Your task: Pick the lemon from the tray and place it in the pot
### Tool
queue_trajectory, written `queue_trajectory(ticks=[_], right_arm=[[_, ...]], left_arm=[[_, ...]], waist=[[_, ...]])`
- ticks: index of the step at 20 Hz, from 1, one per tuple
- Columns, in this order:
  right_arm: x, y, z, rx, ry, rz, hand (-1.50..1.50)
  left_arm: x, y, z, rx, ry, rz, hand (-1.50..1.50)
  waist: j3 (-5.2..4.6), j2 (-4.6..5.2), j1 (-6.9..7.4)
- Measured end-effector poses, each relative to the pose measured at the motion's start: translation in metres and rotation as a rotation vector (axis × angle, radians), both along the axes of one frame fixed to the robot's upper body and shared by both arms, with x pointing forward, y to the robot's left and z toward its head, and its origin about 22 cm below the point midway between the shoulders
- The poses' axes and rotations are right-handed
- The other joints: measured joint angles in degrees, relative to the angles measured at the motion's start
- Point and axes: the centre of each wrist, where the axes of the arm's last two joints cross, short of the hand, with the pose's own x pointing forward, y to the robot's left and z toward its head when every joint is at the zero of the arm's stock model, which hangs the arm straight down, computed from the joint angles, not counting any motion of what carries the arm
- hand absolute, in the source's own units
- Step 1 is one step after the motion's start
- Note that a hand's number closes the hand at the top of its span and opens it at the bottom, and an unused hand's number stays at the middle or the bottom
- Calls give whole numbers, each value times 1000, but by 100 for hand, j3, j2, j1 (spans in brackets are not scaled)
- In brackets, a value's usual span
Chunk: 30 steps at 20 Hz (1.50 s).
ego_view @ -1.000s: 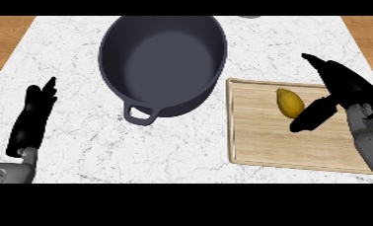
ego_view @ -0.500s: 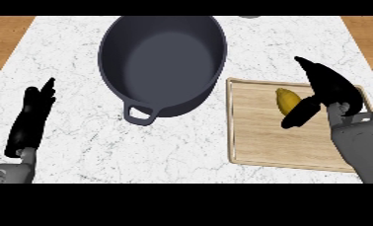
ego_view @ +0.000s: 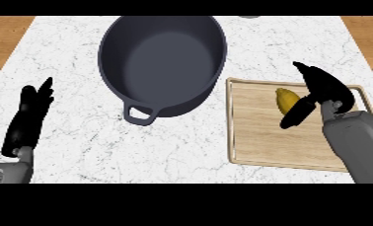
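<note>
Two grey forearms come in from the lower edge of the view. At the left, the left hand rests open above the white marble desk, fingers straight and pointing away from the robot, well apart from everything else.

At the right, the right hand is over the far right part of the wooden tray. It is spread wide: the fingers reach away from the robot and the thumb points down and to the left. It holds nothing. The lemon lies on the tray just beside the palm, on its left side, in the angle between thumb and fingers. The thumb covers the near right edge of the lemon; whether it touches the fruit I cannot tell.

Further left and beyond the tray stands the dark grey pot, oval and with nothing inside. Its loop handle points toward the robot, and its right wall is near the far left corner of the tray.
</note>
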Motion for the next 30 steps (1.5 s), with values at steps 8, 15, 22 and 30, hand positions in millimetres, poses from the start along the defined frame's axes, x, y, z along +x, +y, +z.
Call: queue_trajectory(ticks=[8,15,22,30], right_arm=[[7,2,-18,17,37,-20,-150],[8,-6,-36,16,59,-36,-150],[14,-5,-48,8,3,-4,150],[17,-9,-41,-108,-101,59,150]], left_arm=[[4,-2,6,4,-4,-5,0],[3,-8,11,-2,1,-7,0],[9,-14,5,3,1,-5,0],[7,-5,8,4,2,-5,0]], waist=[[1,1,0],[0,-1,-1],[-1,2,1],[0,1,1]])
